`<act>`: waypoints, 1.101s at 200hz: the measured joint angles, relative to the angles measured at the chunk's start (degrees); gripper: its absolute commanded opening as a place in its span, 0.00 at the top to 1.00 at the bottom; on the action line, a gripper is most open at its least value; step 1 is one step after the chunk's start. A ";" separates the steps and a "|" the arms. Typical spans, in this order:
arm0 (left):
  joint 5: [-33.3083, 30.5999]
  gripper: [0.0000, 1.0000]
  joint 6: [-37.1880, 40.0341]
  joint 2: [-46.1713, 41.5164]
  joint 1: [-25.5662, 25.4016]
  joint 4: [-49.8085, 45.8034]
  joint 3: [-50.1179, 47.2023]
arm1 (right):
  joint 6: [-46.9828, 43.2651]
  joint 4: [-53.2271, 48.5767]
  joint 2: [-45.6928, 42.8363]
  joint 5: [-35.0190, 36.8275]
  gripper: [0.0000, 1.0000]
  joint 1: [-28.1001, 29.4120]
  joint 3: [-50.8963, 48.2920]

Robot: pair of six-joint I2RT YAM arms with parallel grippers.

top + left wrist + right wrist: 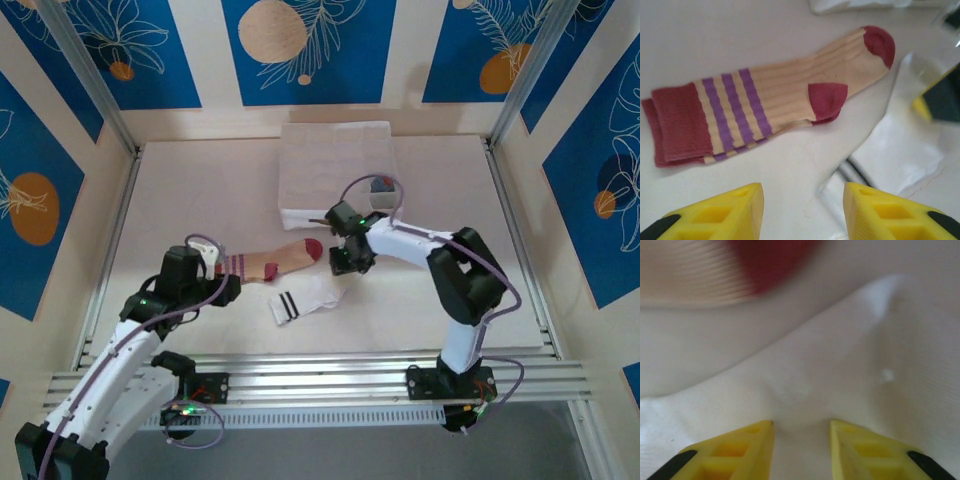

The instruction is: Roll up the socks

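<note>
Low centre: right gripper (801, 427) half-open astride white sock (840, 365), likely about to pinch; left gripper (802, 187) half-open, empty, near tan sock (780, 100).

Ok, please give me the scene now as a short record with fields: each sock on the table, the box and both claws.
tan sock: flat, unrolled, maroon toe at the end nearer the box
white sock: beside the tan sock, rumpled, unrolled, black stripes showing
white box: far side of the table
left claw: open, empty, near the tan sock's striped cuff
right claw: jaws apart, tips at the white sock
rolled so far: neither of these two socks
</note>
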 measured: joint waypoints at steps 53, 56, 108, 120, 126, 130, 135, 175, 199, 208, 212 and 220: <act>-2.54 0.52 -3.32 2.93 0.00 1.38 -0.83 | -2.25 -3.52 -3.39 4.50 0.55 12.04 5.70; -2.93 0.51 -3.56 3.15 -0.02 1.38 -0.83 | -2.01 -3.65 -3.19 4.70 0.55 13.20 5.99; -9.05 0.51 -6.58 4.28 0.00 0.26 -1.22 | 2.86 -6.84 9.09 7.06 0.50 31.30 16.55; -9.90 0.51 -6.86 4.28 0.00 -0.15 -1.22 | 3.17 -7.10 12.26 8.17 0.50 33.20 18.80; -10.32 0.51 -7.06 4.28 0.00 -0.33 -1.25 | 3.30 -7.50 13.53 8.74 0.49 33.94 19.50; -10.54 0.51 -7.19 4.28 0.00 -0.39 -1.25 | 3.30 -7.89 14.27 9.11 0.49 34.34 19.91; -10.80 0.50 -7.34 4.28 0.00 -0.46 -1.25 | 3.34 -8.41 15.04 9.60 0.49 34.62 20.31; -12.31 0.50 -7.85 4.94 0.00 -0.59 -1.25 | 3.41 -10.03 16.81 11.54 0.48 34.32 21.03; -12.96 0.50 -8.20 5.77 0.00 -1.01 -1.25 | 3.41 -9.99 17.88 11.78 0.51 34.56 22.32; -13.22 0.50 -8.24 5.88 0.00 -1.22 -1.25 | 3.19 -9.94 18.53 11.80 0.55 34.84 22.40; -13.33 0.50 -8.24 5.90 0.00 -1.27 -1.25 | 3.37 -9.94 18.80 11.89 0.56 34.97 22.38; -13.40 0.50 -8.22 5.90 0.00 -1.27 -1.25 | 3.13 -9.68 18.93 12.20 0.62 35.32 22.38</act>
